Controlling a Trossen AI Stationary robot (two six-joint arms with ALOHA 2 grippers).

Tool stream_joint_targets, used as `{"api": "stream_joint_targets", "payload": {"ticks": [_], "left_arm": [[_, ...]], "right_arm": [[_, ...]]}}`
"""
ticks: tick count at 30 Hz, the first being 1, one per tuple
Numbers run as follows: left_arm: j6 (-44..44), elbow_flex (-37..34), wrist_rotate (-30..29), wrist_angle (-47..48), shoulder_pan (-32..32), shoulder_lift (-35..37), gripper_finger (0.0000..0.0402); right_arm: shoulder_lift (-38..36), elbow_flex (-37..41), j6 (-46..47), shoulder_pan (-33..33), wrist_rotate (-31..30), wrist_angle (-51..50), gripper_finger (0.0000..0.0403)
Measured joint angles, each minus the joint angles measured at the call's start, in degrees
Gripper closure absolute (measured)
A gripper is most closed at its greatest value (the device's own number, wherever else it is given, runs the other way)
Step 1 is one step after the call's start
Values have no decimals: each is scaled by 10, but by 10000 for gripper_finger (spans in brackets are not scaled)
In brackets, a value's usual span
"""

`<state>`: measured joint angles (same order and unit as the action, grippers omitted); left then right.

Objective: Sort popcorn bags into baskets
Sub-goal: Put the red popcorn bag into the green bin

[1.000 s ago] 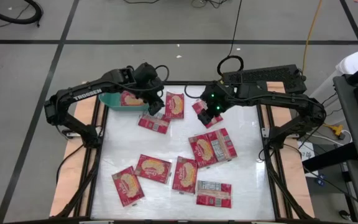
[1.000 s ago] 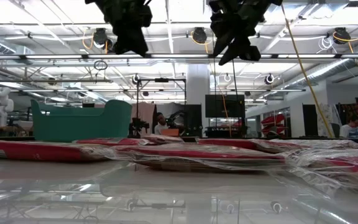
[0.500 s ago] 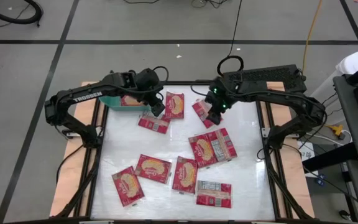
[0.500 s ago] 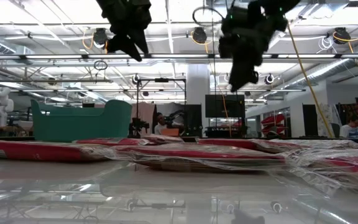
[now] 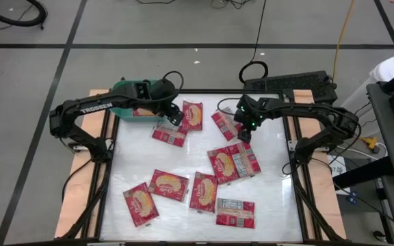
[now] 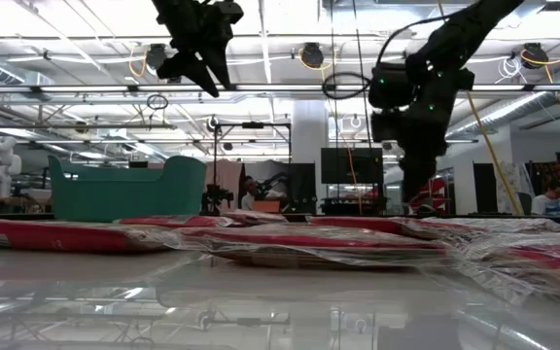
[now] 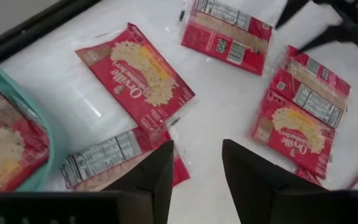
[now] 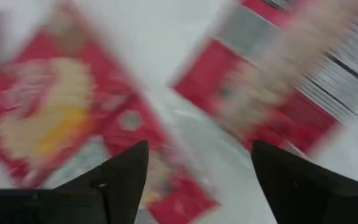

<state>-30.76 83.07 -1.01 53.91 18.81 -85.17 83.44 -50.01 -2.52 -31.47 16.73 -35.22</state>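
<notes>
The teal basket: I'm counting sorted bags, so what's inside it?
One popcorn bag shows inside the teal basket. The left arm covers much of it from above, so more could be hidden.

Two black jointed arms, white TROSSEN lettering on left arm [image 5: 91, 106], green lights on right arm [image 5: 299, 113]

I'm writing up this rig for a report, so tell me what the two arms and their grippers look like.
Both arms are matte black, built of jointed tubular links. The left arm carries white TROSSEN lettering; the right arm has loose black cable looping near its wrist and small green lights. The left gripper and right gripper each end in two flat dark fingers.
</notes>
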Motion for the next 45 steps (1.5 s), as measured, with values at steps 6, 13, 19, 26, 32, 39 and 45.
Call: {"api": "stream_joint_targets", "payload": {"ticks": [6,13,19,26,32,39,45], "left_arm": [[-20,0,-43,0,-40,0,274],[-17,0,-91,0,-65,0,275],[26,0,-111,-1,-61,0,275],[53,0,-112,-7,-45,0,275],[78,0,-112,-7,-38,0,275],[114,0,-112,-16,-40,0,275],[173,0,-111,-103,-50,0,275]], "right_arm": [[0,5,18,-52,-30,3,117],[6,13,40,-79,-32,43,116],[9,52,82,-65,-19,106,117],[7,119,124,-36,7,199,140],[7,155,182,-11,-16,262,236],[12,165,288,-5,31,347,391],[10,165,428,-2,110,428,397]]}}
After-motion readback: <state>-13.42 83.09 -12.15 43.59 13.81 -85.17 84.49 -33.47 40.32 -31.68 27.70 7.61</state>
